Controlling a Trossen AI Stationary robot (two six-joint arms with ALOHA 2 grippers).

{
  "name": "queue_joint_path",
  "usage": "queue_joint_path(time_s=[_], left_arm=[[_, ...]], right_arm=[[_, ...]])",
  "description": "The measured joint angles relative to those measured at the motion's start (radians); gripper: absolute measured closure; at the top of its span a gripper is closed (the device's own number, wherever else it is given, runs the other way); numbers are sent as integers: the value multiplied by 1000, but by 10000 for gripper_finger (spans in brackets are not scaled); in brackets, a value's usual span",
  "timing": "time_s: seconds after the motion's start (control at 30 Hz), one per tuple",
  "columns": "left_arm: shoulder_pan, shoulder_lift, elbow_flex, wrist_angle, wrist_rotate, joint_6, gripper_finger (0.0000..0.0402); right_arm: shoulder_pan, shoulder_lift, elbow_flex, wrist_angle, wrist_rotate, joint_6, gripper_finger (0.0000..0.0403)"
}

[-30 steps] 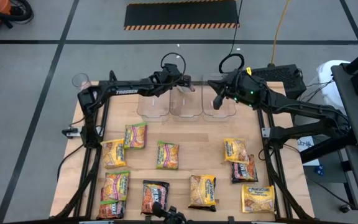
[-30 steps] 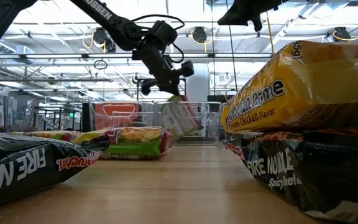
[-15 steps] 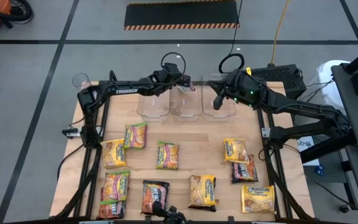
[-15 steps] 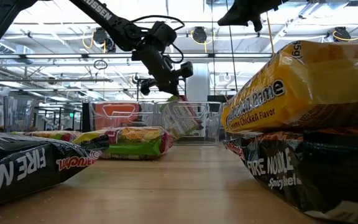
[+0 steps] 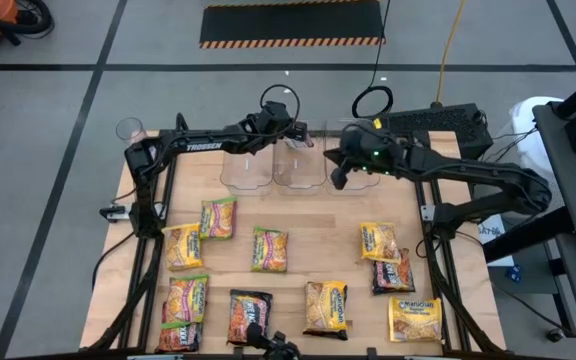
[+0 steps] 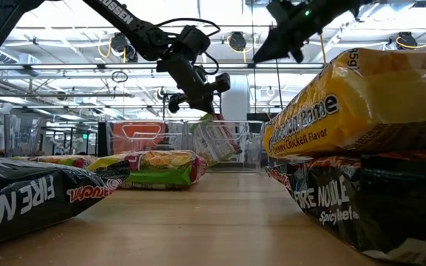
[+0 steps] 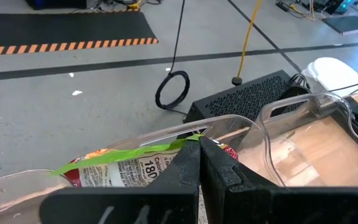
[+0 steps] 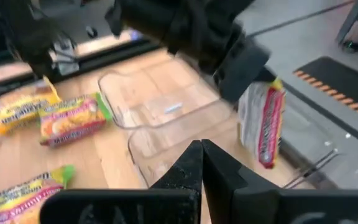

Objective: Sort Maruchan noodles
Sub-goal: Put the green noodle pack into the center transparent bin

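Note:
My left gripper [image 5: 299,136] is shut on a green-edged noodle packet [image 6: 217,140] at the middle clear bin [image 5: 298,168] at the table's far edge. The packet hangs down inside the bin's walls. My right gripper [image 5: 336,180] is shut and holds nothing. It hovers above the right bin [image 5: 356,170] and shows high up in the low view [image 6: 261,55]. Several more noodle packets lie flat on the table, among them a green-edged one [image 5: 269,249], a yellow one [image 5: 379,241] and a dark one [image 5: 250,315]. My left gripper pinches the packet's green top edge [image 7: 166,149] between its two fingertips. The fingers slant downward toward the table's far edge. The packet [image 8: 263,124] hangs tilted below the fingers. I cannot tell whether its lower end touches the bin.
A third clear bin [image 5: 245,168] stands left of the middle one. Bare wood lies between the bins and the packets [image 5: 308,215]. A yellow packet on a dark one [image 6: 361,111] fills the low view's right side. A black box and cables [image 5: 438,120] sit beyond the far edge.
My right gripper has come down and a little toward the table's left and near side, tipping its fingers further downward, and has stayed shut. My left gripper and its packet have kept still.

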Motion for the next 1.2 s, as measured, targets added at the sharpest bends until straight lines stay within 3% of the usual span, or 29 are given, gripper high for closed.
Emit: queue_joint_path(time_s=[0.43, 1.2], left_arm=[[0, 0, 0, -8, 21, 14, 401], [25, 0, 0, -68, 74, -32, 401]], right_arm=[[-79, 136, 0, 1, 0, 23, 403], [-84, 135, 0, 1, -3, 26, 403]])
